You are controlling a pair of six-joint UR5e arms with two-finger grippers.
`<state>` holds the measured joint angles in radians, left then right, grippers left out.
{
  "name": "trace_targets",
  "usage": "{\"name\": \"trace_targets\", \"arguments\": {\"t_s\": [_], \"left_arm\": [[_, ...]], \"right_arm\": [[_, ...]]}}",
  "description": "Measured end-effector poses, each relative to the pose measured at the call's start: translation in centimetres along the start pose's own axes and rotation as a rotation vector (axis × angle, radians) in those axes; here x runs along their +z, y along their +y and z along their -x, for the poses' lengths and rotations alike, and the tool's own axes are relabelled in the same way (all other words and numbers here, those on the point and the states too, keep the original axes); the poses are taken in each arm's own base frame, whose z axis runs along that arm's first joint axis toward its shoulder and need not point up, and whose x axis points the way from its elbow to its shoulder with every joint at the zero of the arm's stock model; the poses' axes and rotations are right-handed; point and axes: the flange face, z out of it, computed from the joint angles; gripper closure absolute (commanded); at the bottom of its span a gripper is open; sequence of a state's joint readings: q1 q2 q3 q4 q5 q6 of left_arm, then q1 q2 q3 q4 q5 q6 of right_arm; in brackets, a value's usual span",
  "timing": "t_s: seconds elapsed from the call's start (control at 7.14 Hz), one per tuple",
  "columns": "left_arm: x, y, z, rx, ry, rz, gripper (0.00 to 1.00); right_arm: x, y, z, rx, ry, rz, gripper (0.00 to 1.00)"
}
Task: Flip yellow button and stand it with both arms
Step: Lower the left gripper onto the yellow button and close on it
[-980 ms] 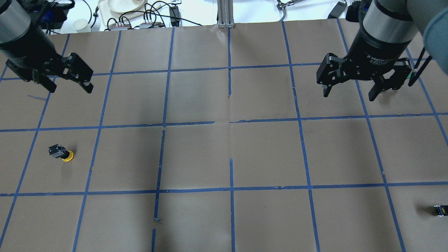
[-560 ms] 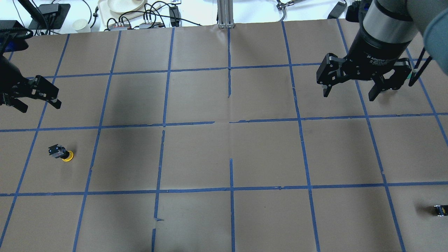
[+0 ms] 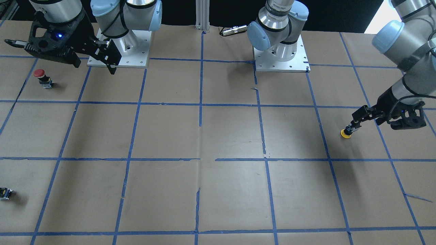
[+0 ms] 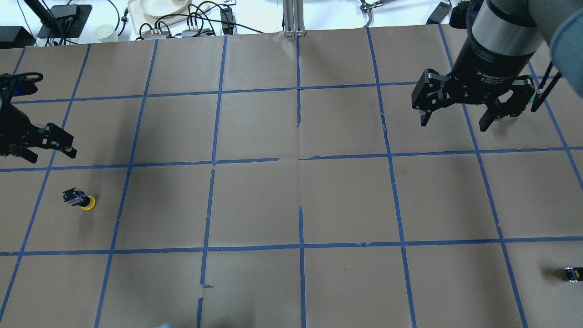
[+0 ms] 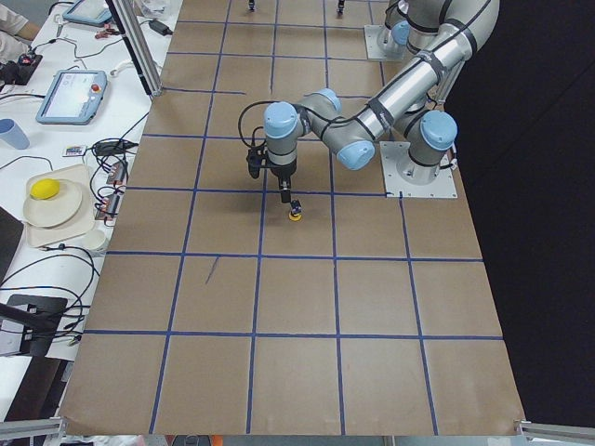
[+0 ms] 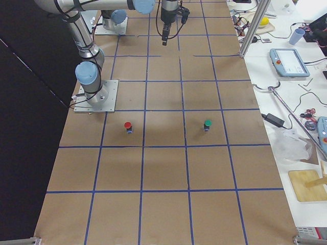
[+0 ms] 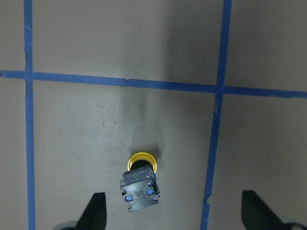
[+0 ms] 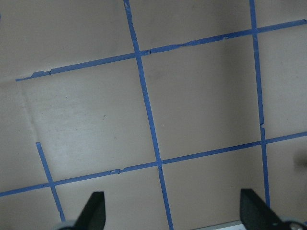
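- The yellow button (image 4: 81, 200) sits on the counter (image 4: 291, 200) at the robot's left, apparently cap down with its contact block up.
- The left end effector (image 4: 51, 156) hovers near it, fingers spread and touching nothing.
- The right end effector (image 4: 454, 125) is well apart from it, also spread and empty.
- The button is likely light, rigid plastic. Its smooth round cap may slip or roll, so the block's flat sides look the safer hold.

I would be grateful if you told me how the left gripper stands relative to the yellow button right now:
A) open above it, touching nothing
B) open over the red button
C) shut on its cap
A: in the left wrist view the left gripper has its jaws spread wide, and the yellow button sits untouched between them.
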<state>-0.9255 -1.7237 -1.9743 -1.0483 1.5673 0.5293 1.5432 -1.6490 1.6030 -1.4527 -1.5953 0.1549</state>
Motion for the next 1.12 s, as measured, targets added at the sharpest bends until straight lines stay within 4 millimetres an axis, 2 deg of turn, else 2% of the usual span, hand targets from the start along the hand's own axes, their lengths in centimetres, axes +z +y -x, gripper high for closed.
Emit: {"name": "trace_targets", "arguments": {"t_s": [0.28,0.56,0.84,1.12], "left_arm": [[2.7,0.7,0.8,-0.021,0.010,0.016,0.02],[3.9,0.7,1.4,-0.029,0.016,0.024,0.04],[5.7,0.7,3.3,-0.042,0.012,0.015,0.04],[6.1,1.0,3.8,-0.054,0.011,0.015,0.10]], "right_arm": [[0.0,0.0,0.0,0.000,0.000,0.000,0.00],[0.1,0.0,0.0,-0.001,0.001,0.002,0.00],[0.3,0.0,-0.1,0.001,0.002,0.006,0.00],[0.3,0.0,-0.1,0.001,0.001,0.004,0.00]]}}
